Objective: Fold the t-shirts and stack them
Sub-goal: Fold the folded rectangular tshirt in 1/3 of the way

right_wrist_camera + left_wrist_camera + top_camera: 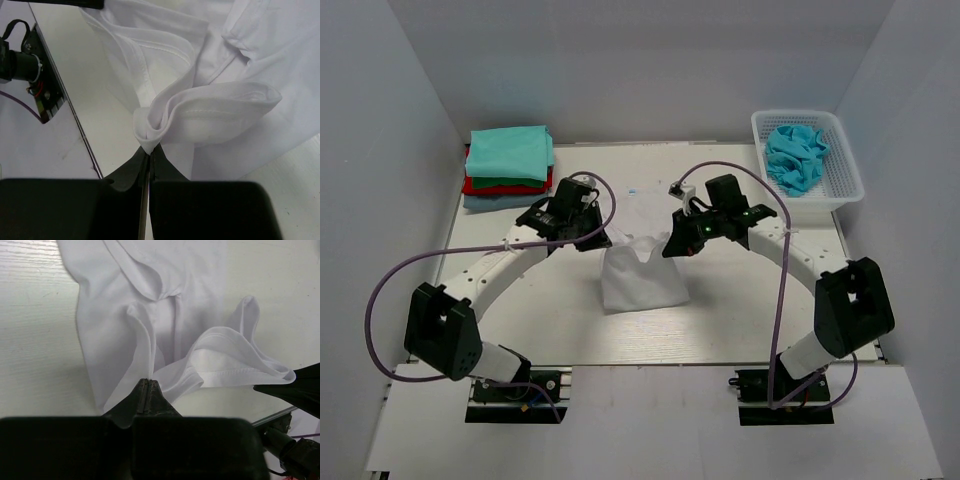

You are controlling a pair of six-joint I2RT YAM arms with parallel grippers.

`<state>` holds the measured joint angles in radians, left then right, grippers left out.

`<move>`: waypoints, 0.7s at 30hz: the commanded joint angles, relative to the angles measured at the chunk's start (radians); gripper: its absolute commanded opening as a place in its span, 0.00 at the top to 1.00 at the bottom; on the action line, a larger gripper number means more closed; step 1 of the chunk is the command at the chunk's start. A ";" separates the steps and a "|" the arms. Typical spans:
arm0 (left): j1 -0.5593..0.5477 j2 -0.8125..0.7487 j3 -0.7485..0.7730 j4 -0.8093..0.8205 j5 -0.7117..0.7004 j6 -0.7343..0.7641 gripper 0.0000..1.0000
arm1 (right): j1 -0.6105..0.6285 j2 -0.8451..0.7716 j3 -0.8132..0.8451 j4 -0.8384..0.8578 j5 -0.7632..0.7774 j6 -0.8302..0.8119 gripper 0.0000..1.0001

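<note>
A white t-shirt [642, 275] lies partly folded in the middle of the table, its two near corners lifted. My left gripper [607, 238] is shut on its near left corner; in the left wrist view the cloth [150, 310] runs into the closed gripper [146, 384]. On the near right corner my right gripper [672, 243] is shut; in the right wrist view a bunched hem [210, 110] is pinched at the gripper [148, 150]. Folded t-shirts are stacked at the far left: teal [510, 152] on top, red [495, 185] and grey-blue [485, 201] beneath. A light blue t-shirt [796, 157] lies crumpled in the basket.
A white lattice basket [845, 165] stands at the far right. Purple cables [380, 290] loop off both arms. The table's near edge and an arm base [35, 75] show in the right wrist view.
</note>
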<state>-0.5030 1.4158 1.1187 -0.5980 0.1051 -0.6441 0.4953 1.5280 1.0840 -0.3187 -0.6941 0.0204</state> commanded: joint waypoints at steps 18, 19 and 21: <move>0.063 0.307 0.211 0.021 -0.249 0.000 1.00 | -0.107 0.326 0.277 -0.034 0.088 -0.005 1.00; 0.063 0.307 0.211 0.030 -0.249 0.000 1.00 | -0.116 0.343 0.284 -0.031 0.081 -0.002 1.00; 0.075 0.331 0.223 0.030 -0.240 0.000 1.00 | -0.123 0.365 0.297 -0.022 0.062 0.000 1.00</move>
<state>-0.4412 1.7485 1.2930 -0.5930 -0.1154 -0.6510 0.3862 1.8668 1.3312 -0.3447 -0.5941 0.0193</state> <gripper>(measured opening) 0.028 0.013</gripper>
